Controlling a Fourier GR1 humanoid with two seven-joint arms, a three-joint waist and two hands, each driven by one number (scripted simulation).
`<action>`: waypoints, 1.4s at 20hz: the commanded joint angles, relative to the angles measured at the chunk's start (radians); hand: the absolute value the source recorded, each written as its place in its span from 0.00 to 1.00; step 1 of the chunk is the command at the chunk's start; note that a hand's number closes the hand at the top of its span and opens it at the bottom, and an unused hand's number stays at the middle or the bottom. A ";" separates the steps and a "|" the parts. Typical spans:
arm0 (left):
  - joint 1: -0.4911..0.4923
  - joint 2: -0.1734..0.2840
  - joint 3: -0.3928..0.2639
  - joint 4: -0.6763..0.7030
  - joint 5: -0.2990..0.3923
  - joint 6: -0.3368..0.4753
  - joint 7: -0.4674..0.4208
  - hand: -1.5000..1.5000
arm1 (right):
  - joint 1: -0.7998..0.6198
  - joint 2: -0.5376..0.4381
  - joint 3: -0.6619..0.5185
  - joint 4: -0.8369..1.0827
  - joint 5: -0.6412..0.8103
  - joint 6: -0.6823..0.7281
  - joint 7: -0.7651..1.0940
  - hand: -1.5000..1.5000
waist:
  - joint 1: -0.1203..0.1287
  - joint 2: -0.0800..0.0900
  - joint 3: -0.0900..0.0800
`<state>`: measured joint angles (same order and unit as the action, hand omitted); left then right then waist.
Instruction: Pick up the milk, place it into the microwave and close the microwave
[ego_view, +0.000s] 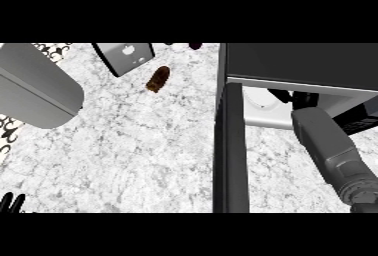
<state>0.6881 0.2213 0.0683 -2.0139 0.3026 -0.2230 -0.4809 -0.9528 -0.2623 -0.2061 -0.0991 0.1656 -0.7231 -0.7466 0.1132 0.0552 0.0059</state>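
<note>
Microwave (310, 60) receives the right hand (284, 96); I cannot tell its fingers' state. Left hand (10, 202) rests, fingers straight.

The open door (231, 150) stands left of the microwave (295, 65), perhaps edge-on.

A single view looks steeply down from the robot's head onto a pale speckled counter (148, 150). The microwave (303, 62) sits at upper right, its open door (230, 150) running down toward the viewer. The right forearm (332, 150) enters from the lower right, close to the camera.
</note>
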 joint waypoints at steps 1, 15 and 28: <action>-0.019 0.005 -0.011 -0.014 -0.006 0.001 0.023 0.00 | 0.008 -0.001 0.019 0.014 0.025 -0.040 -0.020 1.00 | 0.010 0.004 0.001; -0.096 -0.002 0.011 0.094 -0.031 0.016 0.009 0.00 | -0.039 0.043 0.049 0.008 0.069 -0.092 0.000 0.00 | 0.015 0.000 -0.001; -0.097 -0.012 -0.007 0.122 -0.046 -0.006 -0.010 0.00 | -0.042 0.087 0.056 0.018 0.085 -0.070 0.011 0.00 | 0.004 -0.010 -0.002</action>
<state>0.5806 0.2127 0.0600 -1.9179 0.2615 -0.2149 -0.4647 -1.0022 -0.1865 -0.1466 -0.0757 0.2521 -0.7823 -0.7160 0.1201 0.0493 0.0048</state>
